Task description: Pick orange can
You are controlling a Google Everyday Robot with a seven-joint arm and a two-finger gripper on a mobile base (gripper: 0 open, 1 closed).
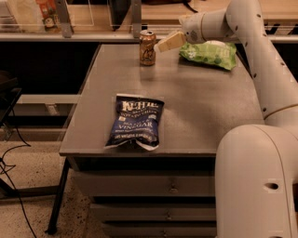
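The orange can (147, 48) stands upright at the far edge of the grey table (200, 111), left of its middle. It is orange-brown with a silver top rim and a pale logo. My gripper (163, 44) reaches in from the right on the white arm (219, 23). Its pale tip sits just to the right of the can at the height of the can's upper half, very close to it. I cannot tell whether it touches the can.
A blue Kettle chip bag (136, 122) lies near the table's front edge. A green chip bag (209, 54) lies at the far right, under the arm. A shelf with items (46, 11) runs behind the table. Drawers (172, 188) are below the top.
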